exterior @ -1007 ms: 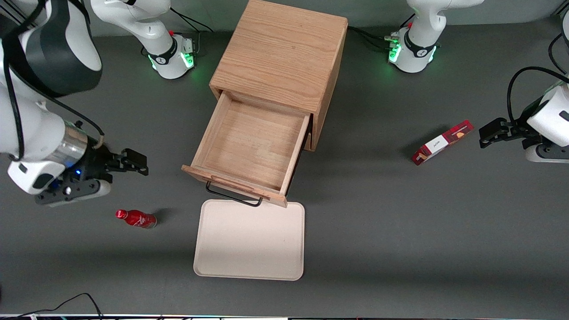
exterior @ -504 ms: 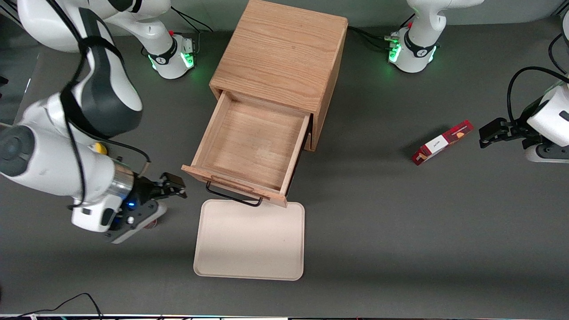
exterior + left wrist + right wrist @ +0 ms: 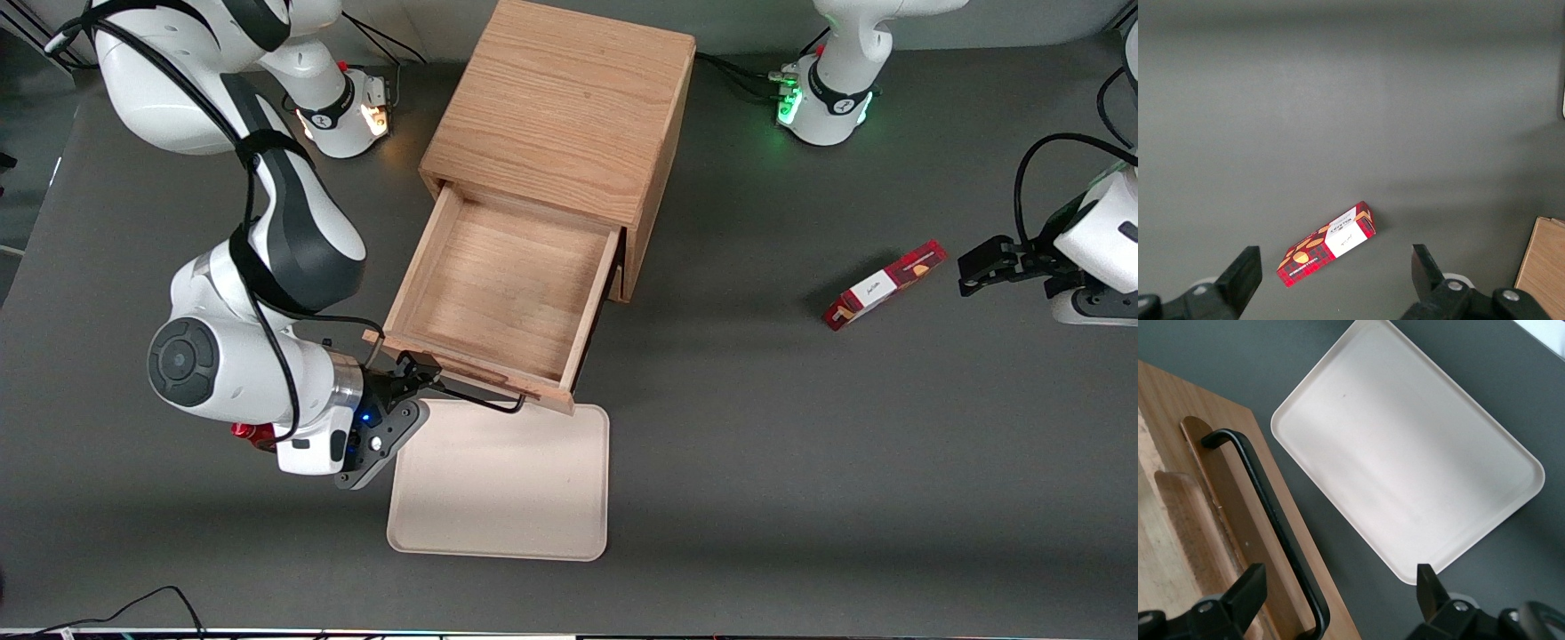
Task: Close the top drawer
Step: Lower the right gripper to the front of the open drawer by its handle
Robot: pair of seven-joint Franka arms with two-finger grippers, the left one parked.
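Claw [image 3: 425, 372] spread before oak top drawer's [image 3: 502, 284] black wire handle [image 3: 1268, 513].

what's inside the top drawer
Nothing shows in the top drawer: only its bare wood floor. The strip under the cabinet top is hidden. The open gripper is at the handle, outside the drawer.

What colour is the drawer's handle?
Black, clearest in the right wrist view: handle, with the gripper beside it.
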